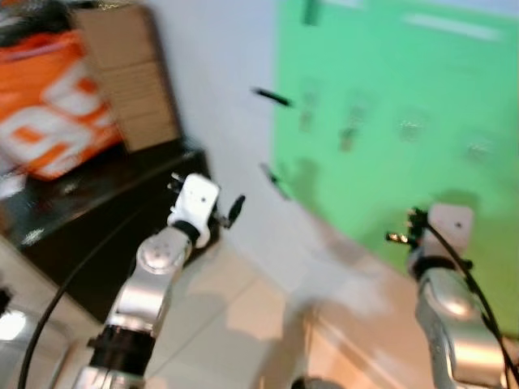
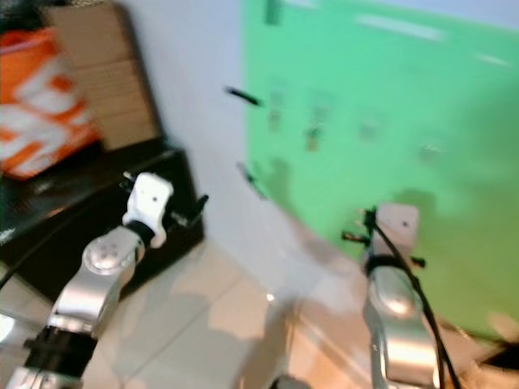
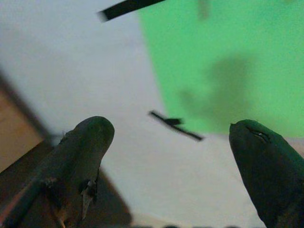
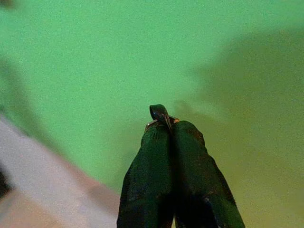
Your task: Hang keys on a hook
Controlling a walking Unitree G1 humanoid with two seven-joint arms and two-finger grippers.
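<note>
**Keys pinched in right claw, hooks on the board ahead**

On the left, an orange bag (image 1: 45, 105) and a cardboard box (image 1: 126, 77) sit on a dark cabinet (image 1: 105, 219). The left gripper (image 3: 171, 152) is raised beside the cabinet, fingers spread wide and empty; between them, in its wrist view, a short strip of black tape lies flat on the white wall (image 1: 219, 97), with a second black strip (image 3: 128, 7) higher up, both reaching over the edge of the green board (image 1: 389, 105).

Further right, the board carries a row of blurred pegs (image 1: 349, 134) — too smeared to tell whether anything hangs on them. The right gripper (image 4: 164, 126) is held up in front of the board's lower part, fingers clenched together on the keys (image 4: 159, 113), of which a dark loop and a sliver of metal poke out past the fingertips. From the head cameras a small glint (image 1: 397, 237) shows at that gripper's left side.

The move to come turns on one relation: the keys sit in the right claw, and the pegs lie above it and off to its left on the board, while the black tape strips lie further left, nearer the empty left claw. The right arm looks the one to finish the job — likely a lift up and leftward, the loop turned to face a peg's tip. Which peg is free cannot be judged through the blur.
</note>
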